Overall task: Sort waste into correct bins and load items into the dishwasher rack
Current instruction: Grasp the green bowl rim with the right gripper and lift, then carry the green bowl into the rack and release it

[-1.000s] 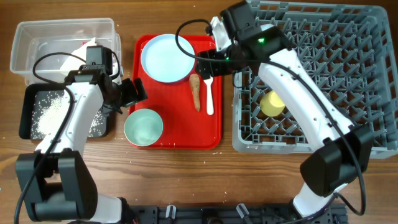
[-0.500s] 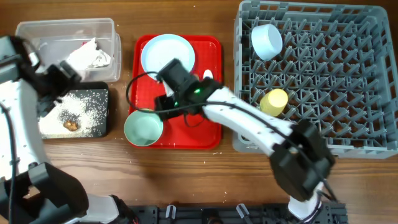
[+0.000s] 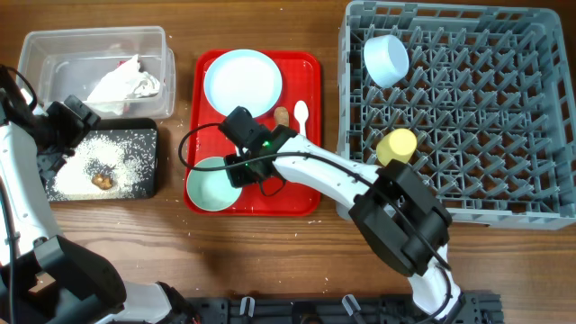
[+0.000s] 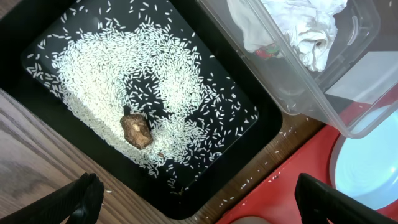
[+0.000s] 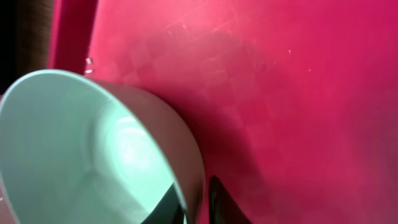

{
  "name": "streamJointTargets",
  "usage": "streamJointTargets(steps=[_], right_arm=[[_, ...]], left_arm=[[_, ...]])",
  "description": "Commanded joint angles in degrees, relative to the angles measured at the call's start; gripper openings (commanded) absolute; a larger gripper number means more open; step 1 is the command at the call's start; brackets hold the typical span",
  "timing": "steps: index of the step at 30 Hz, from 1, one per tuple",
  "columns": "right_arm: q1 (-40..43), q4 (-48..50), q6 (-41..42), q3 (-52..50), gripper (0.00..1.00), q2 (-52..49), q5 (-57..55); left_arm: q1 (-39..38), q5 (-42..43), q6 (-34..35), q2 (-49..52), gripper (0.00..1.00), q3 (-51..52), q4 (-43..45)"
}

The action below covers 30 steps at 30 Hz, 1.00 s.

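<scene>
— What's just changed?

— The right jaws have closed on the pale green round bowl [image 3: 209,187] at the front left corner of the flat red serving tray [image 3: 306,193]. In the wrist view the bowl [image 5: 93,155] has one finger inside its wall and one outside, pinching the rim. Half a second ago they were just beside the bowl, nearer the plate, and not yet on it.

— So loading comes next?

— I'd judge so: a lift, then a carry to the big grey pegged dishwasher rack [image 3: 504,135], where a pale blue bowl [image 3: 387,58] and a small yellow cup [image 3: 397,146] already lie. Whether the green bowl has left the tray, I cannot tell.

— And the left side?

— The left jaws are spread wide and empty over the shallow black rectangular tray [image 3: 153,162], which holds white rice grains [image 4: 124,81] and a small brown food lump [image 4: 137,130]. That arm has shifted well to the left and up.

— What's left?

— The pale round plate [image 3: 241,83], the white plastic spoon [image 3: 301,112] and a brown root-like stick [image 3: 282,114], all on the red tray.
</scene>
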<state>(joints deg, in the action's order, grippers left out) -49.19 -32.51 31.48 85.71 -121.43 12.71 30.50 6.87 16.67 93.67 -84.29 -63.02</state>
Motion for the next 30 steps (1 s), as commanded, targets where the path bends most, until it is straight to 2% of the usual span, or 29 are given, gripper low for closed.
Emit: streamJointTargets(steps=[1,2,5,8,10,13,16,22,24,30], right_arm=[[0.1,0.0,0.5,0.1,0.09,-1.0,-0.8],[0.1,-0.6,0.4,0.4,0.04,-0.9,-0.5],[0.5,-2.9,-1.1,2.3,0.04,1.1,-1.4],[2.9,-8.4,-3.1,6.0,0.04,8.2,-7.4],[5.6,-15.1,-2.8,9.7,0.04,14.5,-17.0],[11.3,-22.7,-2.0,11.5,0.04,24.0,-37.9],[17.2,-28.7,-0.9,11.5,0.04,28.1,-58.4],[24.7,-31.5,-1.6,9.2,0.04,24.5,-81.5],[26.2,-31.3,-5.8,7.8,0.04,21.1,-88.6],[27.3,-31.9,-13.4,7.5,0.04,12.0,-87.9]], left_arm=[[0.4,-0.1,0.3,-0.9,1.00,-0.7,0.0],[0.4,-0.1,0.3,-0.9,1.00,-0.7,0.0],[0.4,-0.1,0.3,-0.9,1.00,-0.7,0.0],[0.4,-0.1,0.3,-0.9,1.00,-0.7,0.0],[0.4,-0.1,0.3,-0.9,1.00,-0.7,0.0],[0.4,-0.1,0.3,-0.9,1.00,-0.7,0.0],[0.4,-0.1,0.3,-0.9,1.00,-0.7,0.0],[0.4,-0.1,0.3,-0.9,1.00,-0.7,0.0],[0.4,-0.1,0.3,-0.9,1.00,-0.7,0.0],[0.4,-0.1,0.3,-0.9,1.00,-0.7,0.0]])
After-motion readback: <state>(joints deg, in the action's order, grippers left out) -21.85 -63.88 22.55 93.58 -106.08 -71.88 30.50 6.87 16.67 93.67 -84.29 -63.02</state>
